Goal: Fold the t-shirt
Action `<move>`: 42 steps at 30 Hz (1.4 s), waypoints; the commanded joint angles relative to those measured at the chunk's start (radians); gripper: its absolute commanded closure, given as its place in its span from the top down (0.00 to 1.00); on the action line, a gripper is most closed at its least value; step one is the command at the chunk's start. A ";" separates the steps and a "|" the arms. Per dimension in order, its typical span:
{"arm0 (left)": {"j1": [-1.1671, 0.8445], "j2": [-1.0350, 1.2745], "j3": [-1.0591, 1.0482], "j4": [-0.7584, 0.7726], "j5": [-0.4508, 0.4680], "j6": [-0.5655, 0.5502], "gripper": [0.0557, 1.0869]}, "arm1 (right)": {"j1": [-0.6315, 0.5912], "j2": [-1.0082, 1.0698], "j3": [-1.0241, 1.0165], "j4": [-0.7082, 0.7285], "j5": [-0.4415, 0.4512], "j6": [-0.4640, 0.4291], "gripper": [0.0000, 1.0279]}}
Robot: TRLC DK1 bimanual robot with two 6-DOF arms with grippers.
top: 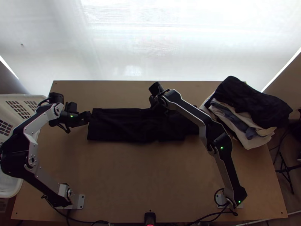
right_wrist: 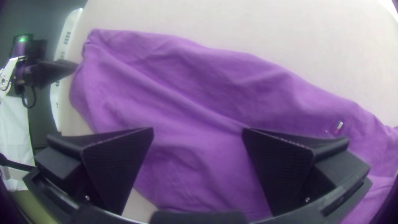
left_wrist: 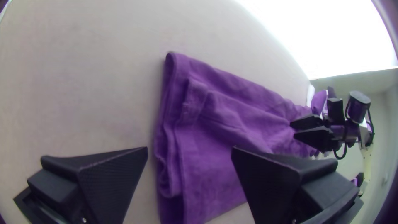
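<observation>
Dark T-shirt, one: on the worktop, below the right claw, its layered end by the left claw. Condition, as I judge it: long strip made, crosswise folds left. Claws, two: both spread, nothing pinched. Left arm: elbow bowed outward, wrist inward. Right arm: extended, forearm slanting inward over the cloth.
</observation>
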 commanded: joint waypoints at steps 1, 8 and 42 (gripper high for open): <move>-0.032 0.023 -0.002 -0.006 -0.002 0.007 0.95 | -0.006 0.000 0.008 -0.002 -0.002 -0.001 0.96; -0.087 0.030 -0.027 0.004 -0.005 -0.059 0.41 | -0.013 0.003 0.013 -0.002 -0.002 -0.001 0.96; -0.161 -0.222 0.337 -0.317 -0.028 -0.228 0.03 | -0.378 -0.446 -0.294 -0.003 -0.082 -0.010 0.96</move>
